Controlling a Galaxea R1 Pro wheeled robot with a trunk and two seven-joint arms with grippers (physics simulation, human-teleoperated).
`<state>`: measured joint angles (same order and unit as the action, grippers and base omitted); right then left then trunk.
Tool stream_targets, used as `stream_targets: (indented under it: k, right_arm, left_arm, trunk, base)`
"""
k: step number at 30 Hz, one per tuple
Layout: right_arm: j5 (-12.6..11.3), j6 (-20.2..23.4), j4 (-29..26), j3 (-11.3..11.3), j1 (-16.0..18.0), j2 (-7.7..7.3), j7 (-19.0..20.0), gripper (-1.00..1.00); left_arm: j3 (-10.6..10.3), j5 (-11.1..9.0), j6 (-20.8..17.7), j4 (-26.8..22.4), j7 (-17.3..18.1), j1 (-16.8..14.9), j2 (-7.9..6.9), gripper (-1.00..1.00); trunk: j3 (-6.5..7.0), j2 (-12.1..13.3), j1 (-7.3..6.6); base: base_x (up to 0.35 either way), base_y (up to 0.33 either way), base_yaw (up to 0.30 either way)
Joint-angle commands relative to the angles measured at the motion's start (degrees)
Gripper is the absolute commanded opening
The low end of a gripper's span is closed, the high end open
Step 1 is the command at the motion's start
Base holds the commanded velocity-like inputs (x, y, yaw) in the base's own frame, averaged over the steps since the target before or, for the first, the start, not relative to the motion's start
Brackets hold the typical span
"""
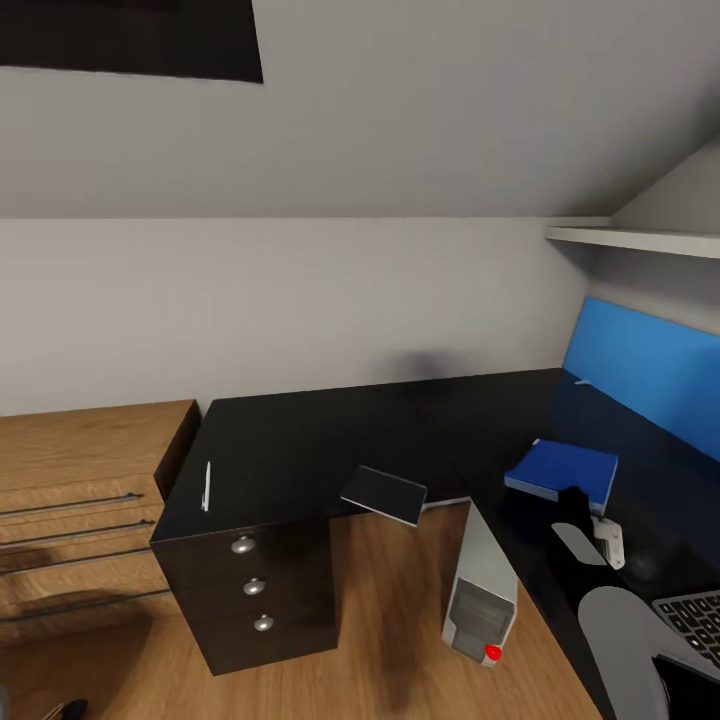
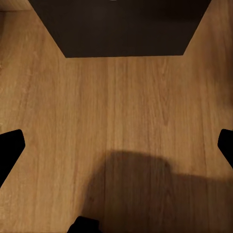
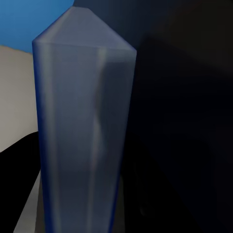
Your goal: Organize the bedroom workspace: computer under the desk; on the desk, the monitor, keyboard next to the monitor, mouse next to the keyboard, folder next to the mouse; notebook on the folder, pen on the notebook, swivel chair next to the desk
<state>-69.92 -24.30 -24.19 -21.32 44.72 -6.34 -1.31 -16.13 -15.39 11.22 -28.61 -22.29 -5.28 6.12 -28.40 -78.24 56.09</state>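
The blue folder (image 1: 562, 468) lies over the right wing of the black desk (image 1: 300, 440), and my right gripper (image 1: 573, 503) is shut on its near edge. Close up, the folder's pale edge (image 3: 80, 131) runs along the fingers. A dark grey notebook (image 1: 385, 493) overhangs the desk's inner corner. The white pen (image 1: 207, 487) rests on the desk's left end above the drawers (image 1: 255, 587). The silver computer (image 1: 480, 592) stands on the floor against the desk. A corner of the keyboard (image 1: 693, 615) shows at the lower right. My left gripper (image 2: 116, 148) hangs open over bare wood floor.
A light-wood chest (image 1: 80, 500) with bar handles adjoins the desk's left end. A blue wall panel (image 1: 650, 370) backs the right wing, under a white shelf (image 1: 630, 240). The black drawer unit (image 2: 126, 26) stands just beyond my left gripper.
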Motion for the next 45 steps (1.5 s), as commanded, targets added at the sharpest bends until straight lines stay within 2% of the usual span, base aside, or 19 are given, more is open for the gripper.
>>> stream_targets:
  k: [1,24,25,45]
  right_arm:
    - [-1.71,-0.22,0.78,0.18,0.01,0.01,-0.16,-1.00]
    - [-1.71,-0.22,0.72,0.22,0.01,-0.14,-0.18,-1.00]
    - [-1.71,-0.22,0.72,0.21,0.01,-0.15,-0.18,1.00]
    - [-1.71,-0.22,0.72,0.19,0.01,-0.34,-0.18,1.00]
  left_arm:
    - [-0.48,-0.61,0.30,0.04,-0.39,-0.07,-0.05,1.00]
    - [-0.41,-0.60,0.37,0.05,-0.39,-0.08,-0.05,1.00]
    - [-0.41,-0.60,0.38,0.05,-0.39,-0.08,-0.05,1.00]
    - [-0.44,-0.60,0.38,0.05,-0.39,-0.07,-0.05,1.00]
  trunk:
    - [-0.06,-0.03,0.00]
    - [-0.06,-0.03,0.00]
    - [-0.06,-0.03,0.00]
    - [-0.06,-0.03,0.00]
  base:
    - [0.002,0.005,0.000]
    - [0.033,0.001,0.000]
    - [0.000,0.000,0.000]
    - [0.000,-0.026,0.000]
